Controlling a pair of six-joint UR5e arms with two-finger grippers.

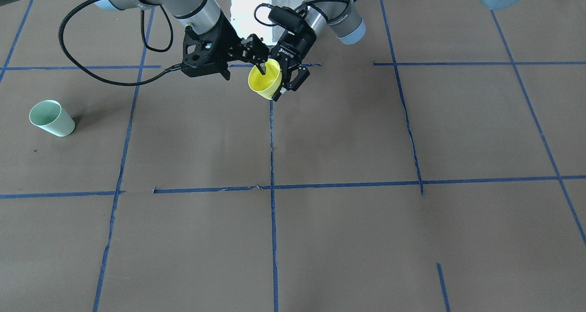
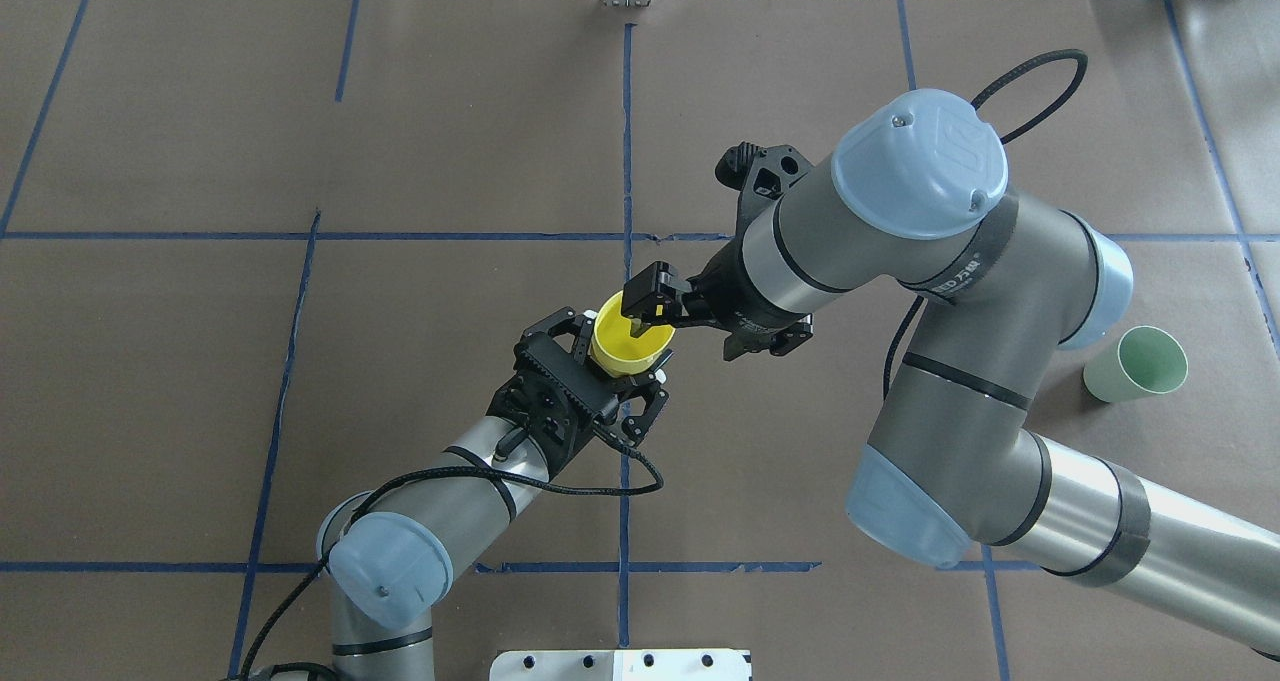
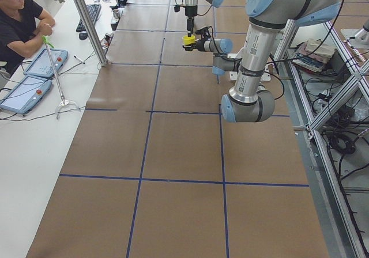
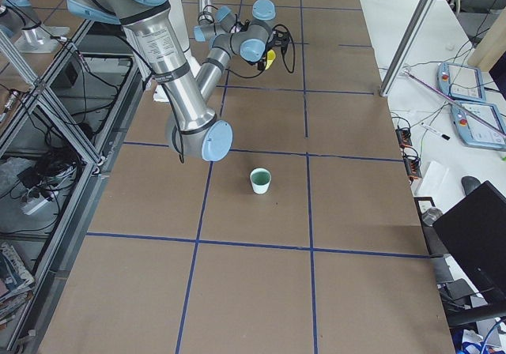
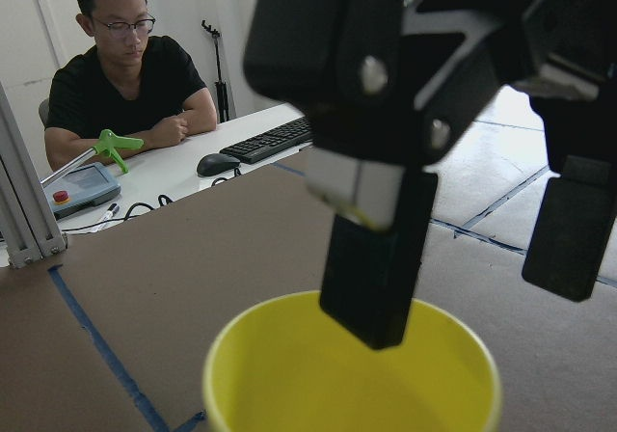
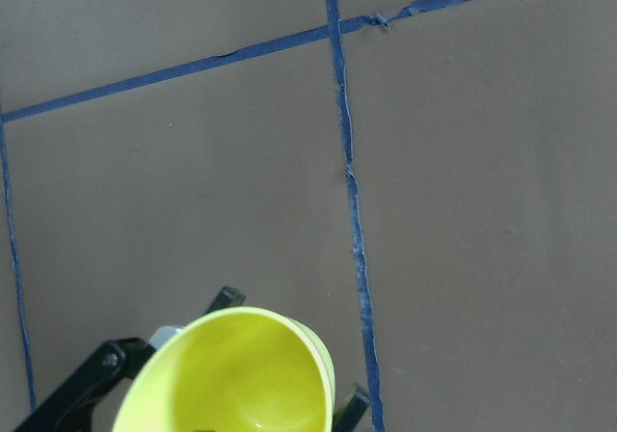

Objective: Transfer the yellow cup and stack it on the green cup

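Brown paper-covered table (image 1: 348, 238), marked off by strips of blue tape (image 1: 273, 238): foreground of the front-facing view.

Next back, small pale mint-green plastic tumbler (image 1: 51, 117): upright, mouth up, standing alone on the robot's right side of the table, well apart from both arms. Nothing is nested in it; stacking not yet done.

Further back, near the centre line, small bright yellow plastic tumbler (image 1: 264, 80): held clear of the table, mouth up and slightly tilted.

Left gripper (image 2: 620, 361): fingers closed around the yellow tumbler's lower body from either side, carrying it.

Right gripper (image 5: 470, 311): spread. One finger dips inside the mouth and the other hangs outside the rim, apart from the wall; not yet pinching.

Farthest, white base plate (image 1: 247, 9) of the robot.

Status, as judged: lift complete, hand-over about half made. Outstanding — right gripper to close on the rim and left gripper to let go. The yellow tumbler then has to be carried across to the mint-green tumbler and seated inside it.
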